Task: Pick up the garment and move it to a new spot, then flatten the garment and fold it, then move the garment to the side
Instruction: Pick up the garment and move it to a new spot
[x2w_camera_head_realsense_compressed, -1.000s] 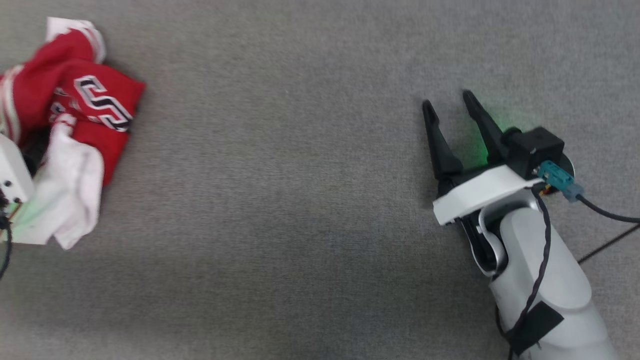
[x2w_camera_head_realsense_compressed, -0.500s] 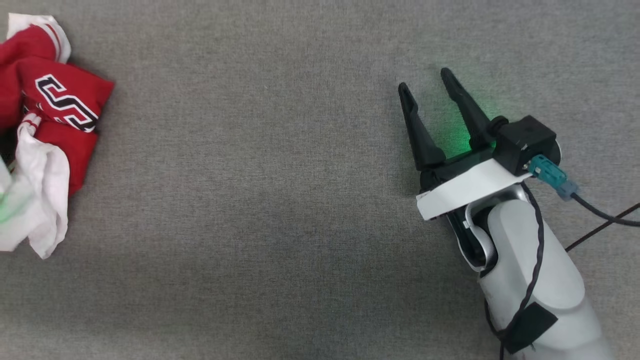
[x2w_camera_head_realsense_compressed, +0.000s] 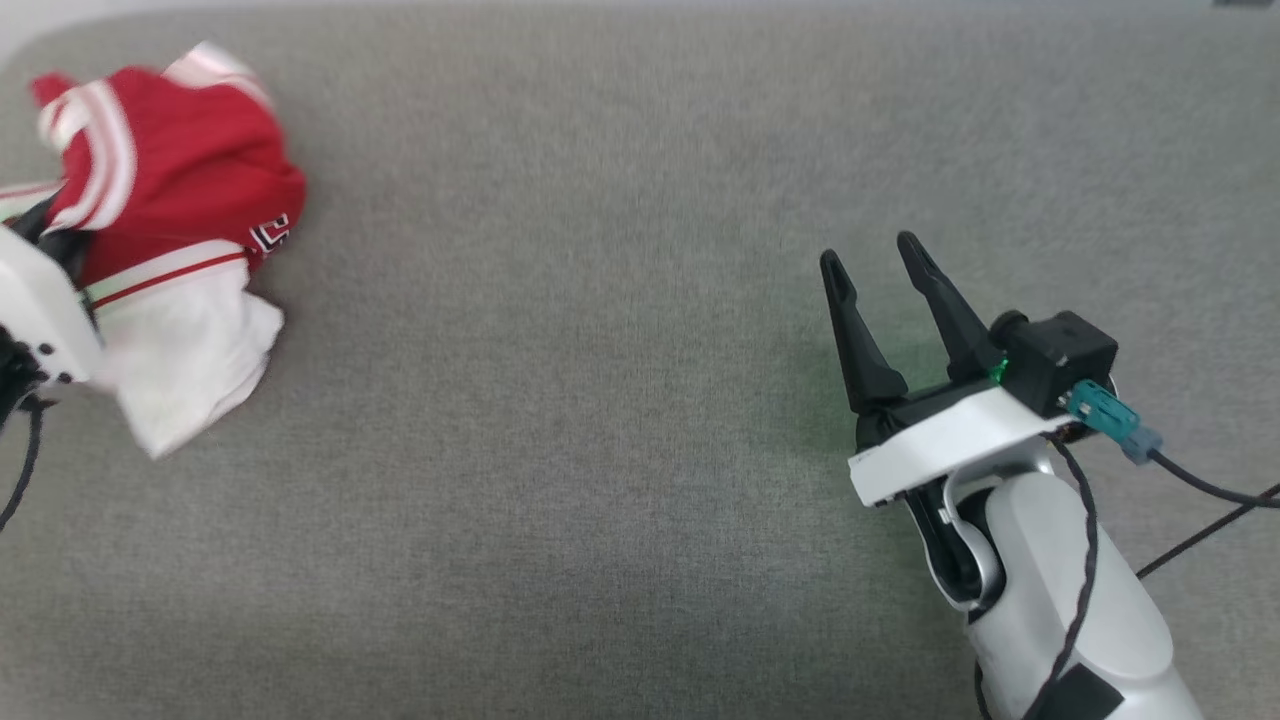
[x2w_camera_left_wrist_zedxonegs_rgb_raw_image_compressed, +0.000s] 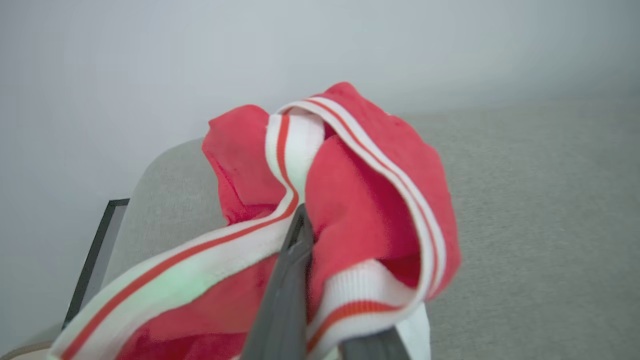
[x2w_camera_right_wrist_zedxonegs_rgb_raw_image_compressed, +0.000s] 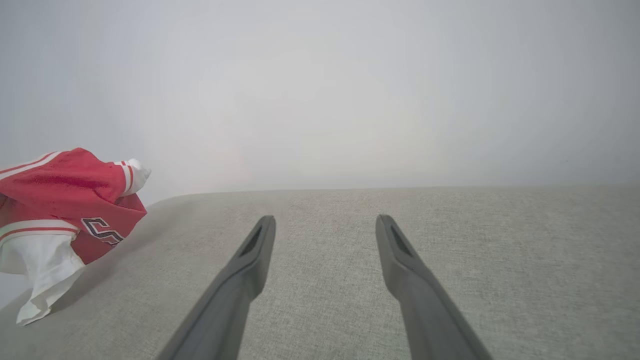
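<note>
A wide grey woven surface (x2w_camera_head_realsense_compressed: 600, 450) is seen spread beneath both arms in the head view, its weave fine and even, and its far left corner is rounded off. Behind the surface a plain pale wall (x2w_camera_right_wrist_zedxonegs_rgb_raw_image_compressed: 320, 90) is shown in both wrist views, blank and softly lit. At the rounded corner a thin dark frame edge (x2w_camera_left_wrist_zedxonegs_rgb_raw_image_compressed: 95, 260) is seen beside the surface in the left wrist view; what it belongs to cannot be told. The garment (x2w_camera_head_realsense_compressed: 170, 200) is found at the far left of the surface, near that corner, bunched into a red bundle with white-and-red striped trim across it and part of a navy, white-outlined letter showing at its side. It is clamped by the left gripper (x2w_camera_left_wrist_zedxonegs_rgb_raw_image_compressed: 315, 240), whose dark fingers (x2w_camera_left_wrist_zedxonegs_rgb_raw_image_compressed: 285, 300) are closed into the folds, with striped trim draped over them and a green glow cast on the cloth. A white sleeve (x2w_camera_right_wrist_zedxonegs_rgb_raw_image_compressed: 45, 270) is seen hanging from the bundle toward the surface, with a shadow under it; whether its tip touches the surface cannot be told. The right gripper (x2w_camera_head_realsense_compressed: 869, 252) is held low over the right part of the surface, well apart from the garment, its two fingers spread with a clear gap and nothing between them. A teal connector (x2w_camera_head_realsense_compressed: 1100, 410) and a dark cable (x2w_camera_head_realsense_compressed: 1200, 490) are carried at its wrist, and a faint green tint is thrown on the surface beside it.
</note>
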